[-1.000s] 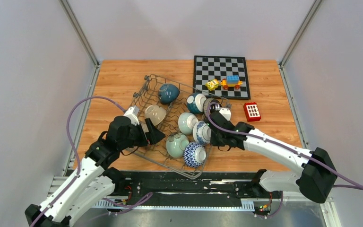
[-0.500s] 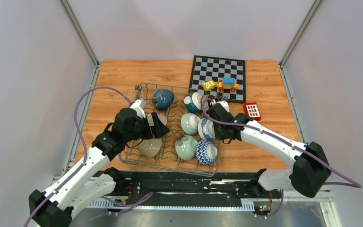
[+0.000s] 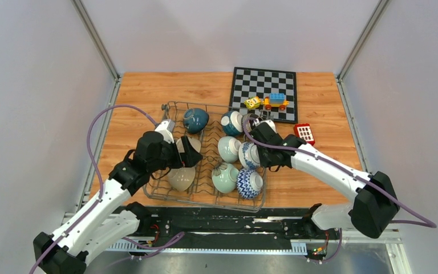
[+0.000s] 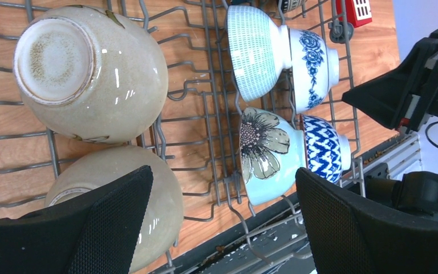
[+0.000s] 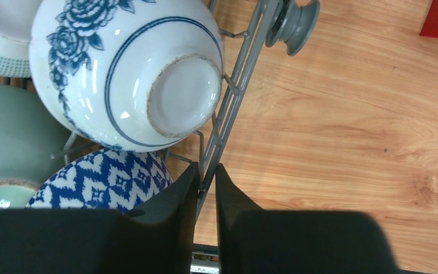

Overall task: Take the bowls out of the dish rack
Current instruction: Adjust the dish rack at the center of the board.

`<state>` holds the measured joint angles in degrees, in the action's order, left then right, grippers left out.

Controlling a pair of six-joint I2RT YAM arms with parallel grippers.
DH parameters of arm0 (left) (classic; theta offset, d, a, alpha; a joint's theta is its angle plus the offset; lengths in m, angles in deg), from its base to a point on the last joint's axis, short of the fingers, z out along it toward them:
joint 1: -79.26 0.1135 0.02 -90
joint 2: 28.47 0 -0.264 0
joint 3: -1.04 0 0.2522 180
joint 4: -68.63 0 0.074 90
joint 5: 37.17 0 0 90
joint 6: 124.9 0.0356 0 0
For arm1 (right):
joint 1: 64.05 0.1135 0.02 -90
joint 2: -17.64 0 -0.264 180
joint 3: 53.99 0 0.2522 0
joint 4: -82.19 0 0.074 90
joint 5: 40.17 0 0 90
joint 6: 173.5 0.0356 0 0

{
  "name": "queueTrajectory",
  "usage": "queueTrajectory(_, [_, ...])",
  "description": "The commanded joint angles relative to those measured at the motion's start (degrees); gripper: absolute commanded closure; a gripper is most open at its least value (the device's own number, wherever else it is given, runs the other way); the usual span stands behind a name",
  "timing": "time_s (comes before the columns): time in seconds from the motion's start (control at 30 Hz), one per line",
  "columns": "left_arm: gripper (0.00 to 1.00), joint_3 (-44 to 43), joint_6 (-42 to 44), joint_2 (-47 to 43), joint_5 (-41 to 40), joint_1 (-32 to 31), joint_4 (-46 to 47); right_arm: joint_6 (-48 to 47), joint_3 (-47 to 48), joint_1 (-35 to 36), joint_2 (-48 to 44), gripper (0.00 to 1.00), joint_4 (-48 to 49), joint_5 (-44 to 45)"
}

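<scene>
Your right end effector (image 5: 206, 171) is clamped on a side wire of the dish rack (image 5: 236, 97). In the last second it has swung the rack from skewed to square with the desk (image 3: 142, 91) edge. Your left end effector (image 4: 221, 182) hangs wide open over 2 beige bowls (image 4: 91, 74). All the bowls, seemingly 9, sit racked, so nothing is unloaded yet, though access looks easier.
</scene>
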<state>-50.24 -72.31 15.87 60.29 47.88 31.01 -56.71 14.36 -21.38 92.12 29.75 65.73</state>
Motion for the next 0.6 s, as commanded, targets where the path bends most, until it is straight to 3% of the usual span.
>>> queueTrajectory(0.0, [0.02, -0.21, 1.92, -1.75, -2.12, -0.34, -2.6, -2.39, 2.43, -0.64, -5.56, 0.71, 0.33, -0.45])
queueTrajectory(0.27, [0.0, -0.22, 1.92, -3.56, -3.32, -0.27, -4.93, -4.27, 3.76, -0.66, -13.38, 0.35, -5.7, -2.28])
queueTrajectory(0.4, [0.0, -1.25, 1.87, -4.95, -4.86, -0.25, -7.16, -5.14, 0.54, -0.61, -19.8, 0.27, -3.37, -9.11])
queueTrajectory(0.57, [0.0, -1.0, -0.67, -7.85, -11.92, -0.24, -10.77, -1.47, -8.95, -0.61, -31.73, 0.3, 8.87, -14.48])
